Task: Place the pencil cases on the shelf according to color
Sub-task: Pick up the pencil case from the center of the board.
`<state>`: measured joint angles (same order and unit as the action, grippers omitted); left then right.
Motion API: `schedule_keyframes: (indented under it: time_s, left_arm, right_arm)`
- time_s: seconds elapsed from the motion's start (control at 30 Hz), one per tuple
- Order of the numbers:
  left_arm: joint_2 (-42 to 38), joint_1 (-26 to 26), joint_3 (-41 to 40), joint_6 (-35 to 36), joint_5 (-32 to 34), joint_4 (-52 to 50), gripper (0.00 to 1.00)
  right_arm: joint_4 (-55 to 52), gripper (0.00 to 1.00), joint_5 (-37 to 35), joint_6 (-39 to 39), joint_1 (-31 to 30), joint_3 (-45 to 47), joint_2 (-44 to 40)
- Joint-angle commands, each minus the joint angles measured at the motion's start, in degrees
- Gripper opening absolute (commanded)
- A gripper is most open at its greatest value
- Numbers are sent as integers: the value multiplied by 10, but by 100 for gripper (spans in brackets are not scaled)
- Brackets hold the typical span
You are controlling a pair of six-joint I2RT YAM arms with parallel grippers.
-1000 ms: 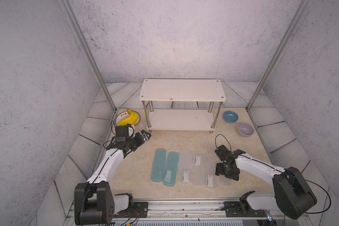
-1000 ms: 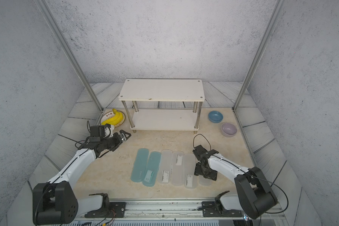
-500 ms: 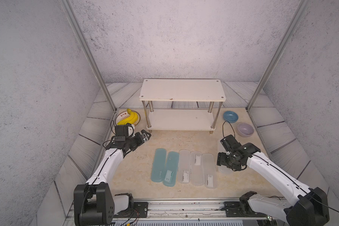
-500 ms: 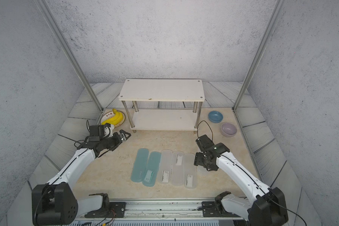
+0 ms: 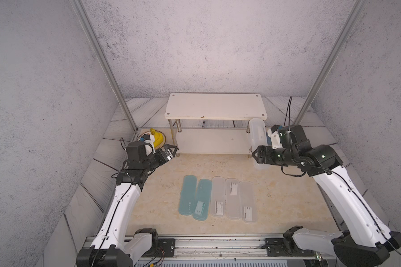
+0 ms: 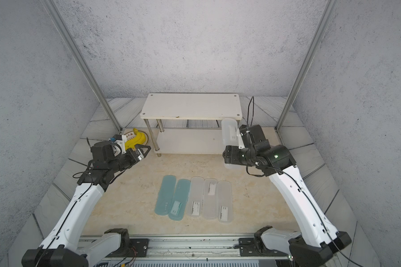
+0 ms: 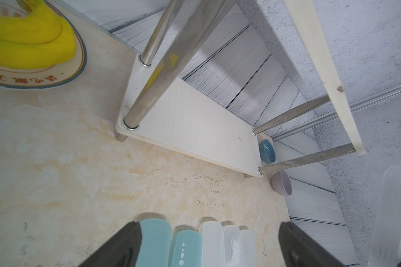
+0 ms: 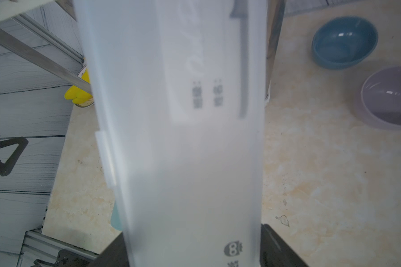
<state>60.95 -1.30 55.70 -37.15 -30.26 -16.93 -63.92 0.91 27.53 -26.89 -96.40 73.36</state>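
On the bench (image 5: 162, 185) the shelf (image 5: 215, 108) stands at twelve o'clock. Five cases (image 5: 218, 198) lie at six. At two the right pincer (image 5: 259, 157) grips a frosted white case (image 5: 257, 134) just before the shelf's right end. The left pincer (image 5: 170, 151) gapes empty at ten. From above, the right arm (image 5: 347, 198) hides what its wrist view shows: a blue bowl (image 8: 344, 42) and a purple bowl (image 8: 389, 97).

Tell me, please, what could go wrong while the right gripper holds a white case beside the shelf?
The right gripper grips the white case toward one end, so the long free end may sag or slip. That free end sits close to the shelf top board's edge and a metal post; it might catch there.
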Motion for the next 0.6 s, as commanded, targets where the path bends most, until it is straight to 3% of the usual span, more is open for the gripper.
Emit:
schedule_keyframes:
  time_s: [0.0,0.3,0.57]
  left_arm:
    - [4,-4,35,-7,-2,15,99]
    - [11,-6,50,-12,0,17,99]
    - [11,-7,3,-13,-4,27,99]
  right_arm:
    - [-22,43,-28,-54,6,-88,65]
    - [-15,44,-39,-123,48,-337,237]
    - [92,46,3,-124,82,-392,279]
